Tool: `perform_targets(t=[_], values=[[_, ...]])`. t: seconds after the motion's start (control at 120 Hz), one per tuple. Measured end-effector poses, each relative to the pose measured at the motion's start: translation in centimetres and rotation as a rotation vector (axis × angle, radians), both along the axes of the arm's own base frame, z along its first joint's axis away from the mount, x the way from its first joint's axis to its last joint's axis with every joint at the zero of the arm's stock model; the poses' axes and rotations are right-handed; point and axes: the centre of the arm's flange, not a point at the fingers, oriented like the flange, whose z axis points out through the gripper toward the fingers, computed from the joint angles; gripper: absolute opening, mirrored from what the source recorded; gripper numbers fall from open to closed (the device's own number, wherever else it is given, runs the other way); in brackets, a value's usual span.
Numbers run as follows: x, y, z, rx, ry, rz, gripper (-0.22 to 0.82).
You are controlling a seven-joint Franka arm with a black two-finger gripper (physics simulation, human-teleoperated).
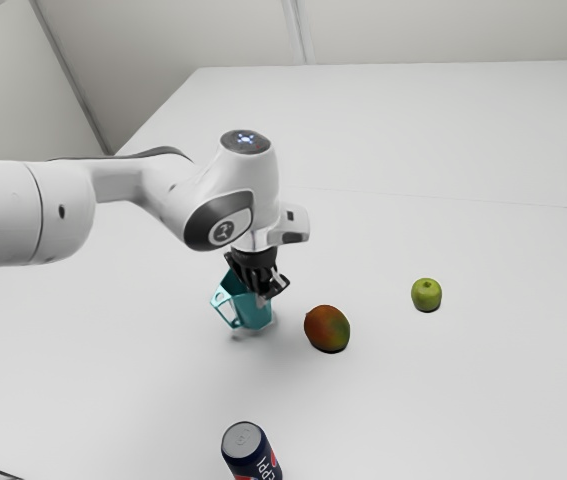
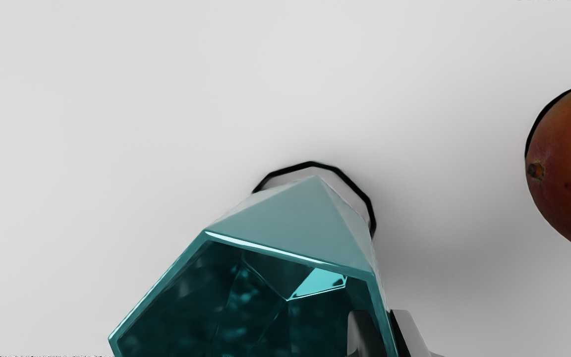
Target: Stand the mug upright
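Pinching mug, claw hiding some rim

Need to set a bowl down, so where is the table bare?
The table is bare from the green apple to the exterior view's right edge, with a smaller patch between the mango and the can. It is crowded around the mug, where the gripper holds its wall and the mango sits close by.
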Motion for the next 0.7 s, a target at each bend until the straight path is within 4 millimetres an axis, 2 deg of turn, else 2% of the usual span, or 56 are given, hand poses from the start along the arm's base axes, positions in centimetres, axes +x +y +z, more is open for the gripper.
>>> perform_targets(t=[0.333,0.417,0.458,0.567,0.7], values=[[0.0,-0.2,-1.0,0.004,0.010,0.047,-0.18],[0.0,-0.2,-1.1,0.003,0.011,0.055,-0.15],[0.0,-0.2,-1.1,0.001,0.011,0.059,-0.09],[0.0,-0.2,-0.9,-0.005,0.006,0.066,0.16],[-0.1,-0.2,0.7,-0.026,-0.017,0.080,0.37]])
